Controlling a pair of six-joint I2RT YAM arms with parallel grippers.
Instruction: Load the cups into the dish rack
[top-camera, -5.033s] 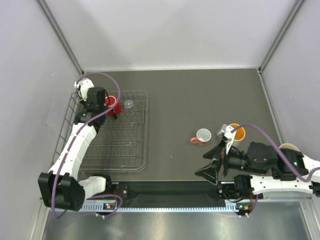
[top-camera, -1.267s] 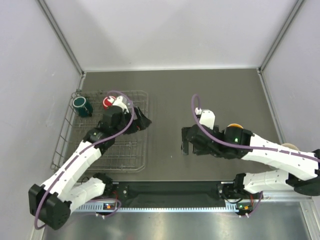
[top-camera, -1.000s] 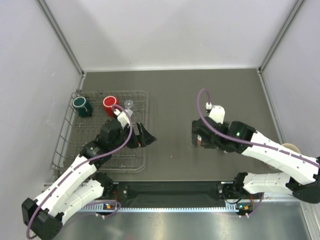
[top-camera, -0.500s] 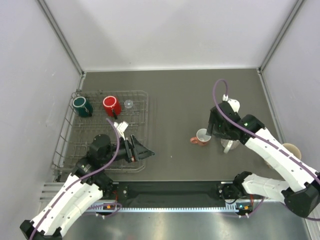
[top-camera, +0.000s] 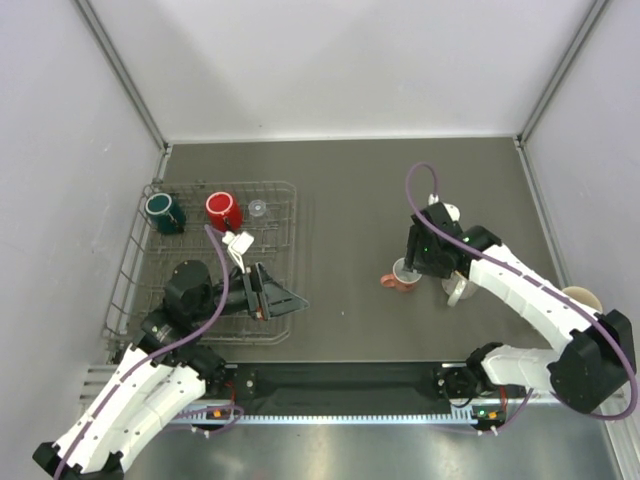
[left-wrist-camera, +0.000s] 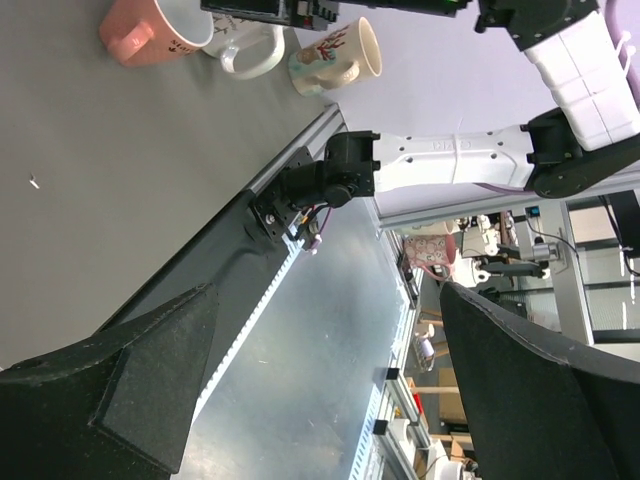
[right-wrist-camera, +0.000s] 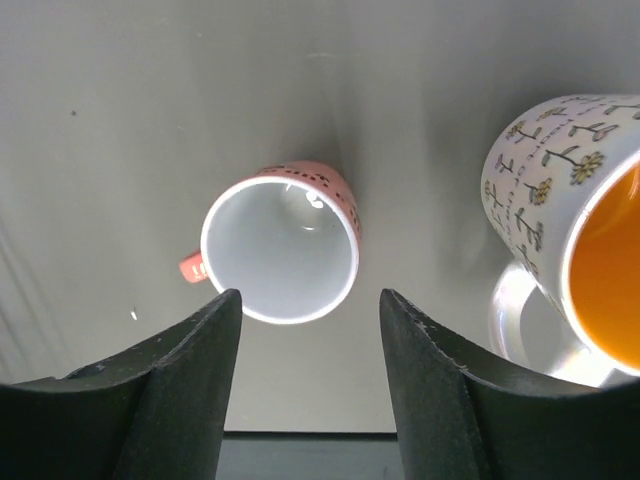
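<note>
The dish rack (top-camera: 290, 255) stands at the left and holds a dark green mug (top-camera: 163, 212), a red mug (top-camera: 222, 210) and a tiny clear glass (top-camera: 258, 208) along its far side. My left gripper (top-camera: 290, 300) (left-wrist-camera: 330, 300) hangs open and empty over the rack's near right corner. The pink mug (top-camera: 398, 281) (right-wrist-camera: 280, 245), white inside, stands upright on the table. My right gripper (top-camera: 412, 268) (right-wrist-camera: 310, 300) hovers just above it, open, with nothing between its fingers. The white mug (top-camera: 457, 290) (right-wrist-camera: 570, 210) with orange inside stands right beside it. A tan cup (top-camera: 578, 297) (left-wrist-camera: 335, 55) is at the far right.
The dark table (top-camera: 350, 200) is walled by pale panels on three sides. A black rail (top-camera: 340, 380) with the arm bases runs along the near edge. My right forearm (top-camera: 510, 285) passes over the white mug.
My right gripper has swung over the pink mug and narrowed its jaws. My left arm has drawn back from the red mug toward the rack's near right corner, now open.
</note>
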